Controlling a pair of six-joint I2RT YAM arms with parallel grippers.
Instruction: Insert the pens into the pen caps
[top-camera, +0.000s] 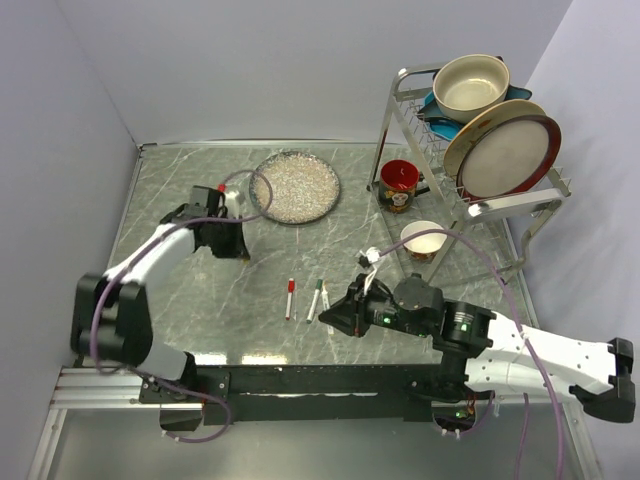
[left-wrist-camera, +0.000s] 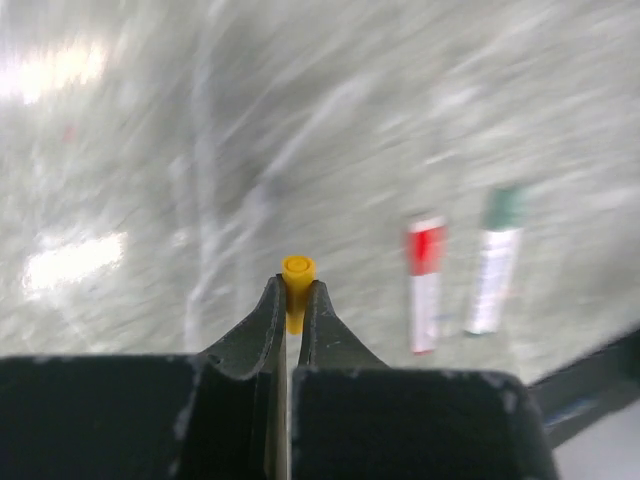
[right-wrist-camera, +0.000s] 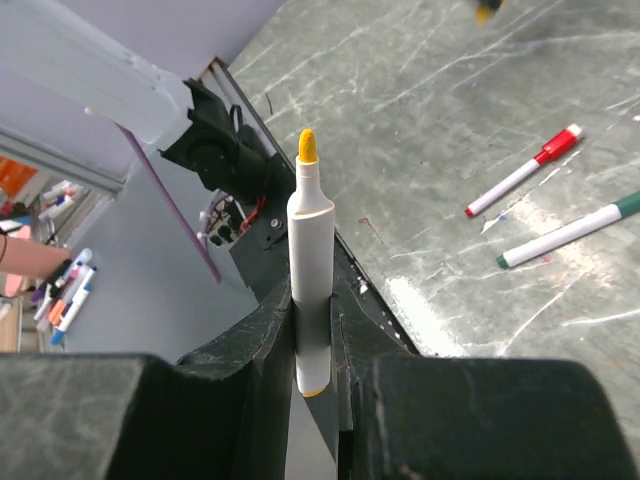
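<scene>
My left gripper (left-wrist-camera: 295, 290) is shut on the orange-yellow cap (left-wrist-camera: 298, 270), held above the table; the view is motion-blurred. In the top view the left gripper (top-camera: 238, 248) hangs left of centre. My right gripper (right-wrist-camera: 312, 300) is shut on a white pen (right-wrist-camera: 311, 250) whose yellow tip (right-wrist-camera: 308, 146) sticks out uncapped. In the top view the right gripper (top-camera: 333, 316) sits just right of two pens lying on the table. One wears a red cap (top-camera: 290, 298) (right-wrist-camera: 522, 172) (left-wrist-camera: 425, 285), the other a dark green cap (top-camera: 316, 298) (right-wrist-camera: 570, 230) (left-wrist-camera: 495, 262).
A glittery round plate (top-camera: 294, 186) lies at the back. A red mug (top-camera: 400, 185) and a small bowl (top-camera: 422, 240) stand beside a wire dish rack (top-camera: 480, 205) that holds a bowl and plates at the back right.
</scene>
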